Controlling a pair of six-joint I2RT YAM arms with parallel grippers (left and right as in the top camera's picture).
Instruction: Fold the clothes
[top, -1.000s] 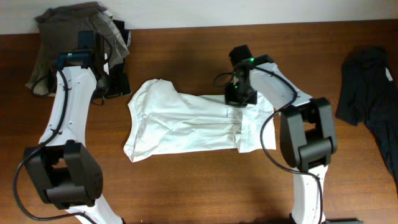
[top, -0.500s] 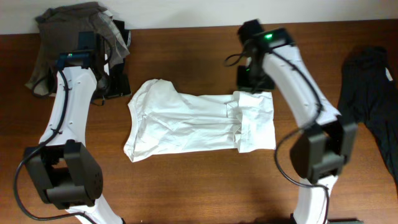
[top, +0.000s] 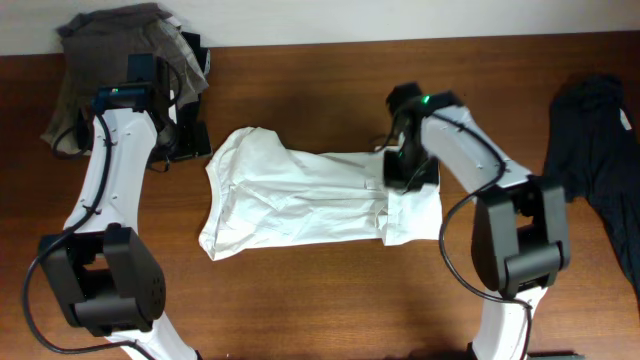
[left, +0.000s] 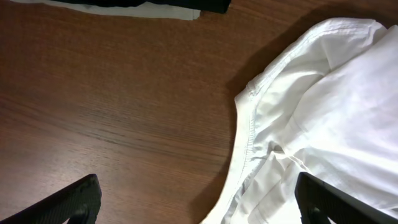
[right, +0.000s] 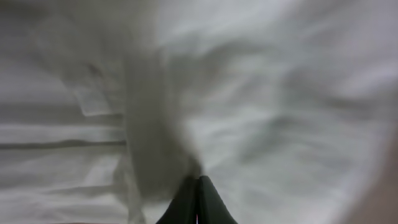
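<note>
The clothes, a white T-shirt (top: 300, 195), lie spread and creased across the middle of the brown table, with the right end folded over. My right gripper (top: 402, 172) is low over that folded right end. In the right wrist view its jaws (right: 198, 186) are pressed together, tips against blurred white fabric (right: 280, 93), and no cloth shows between them. My left gripper (top: 187, 138) hovers by the shirt's upper left corner. Its fingers stand wide apart in the left wrist view (left: 199, 211), one over bare wood, one over the shirt's seamed edge (left: 323, 106).
A heap of grey and olive garments (top: 110, 60) sits at the back left corner, its edge showing in the left wrist view (left: 155, 6). A dark navy garment (top: 595, 150) lies at the right side of the table.
My right gripper rose from the shirt's top edge toward the back of the table, then came down onto the folded right end. The left arm has stayed put.
</note>
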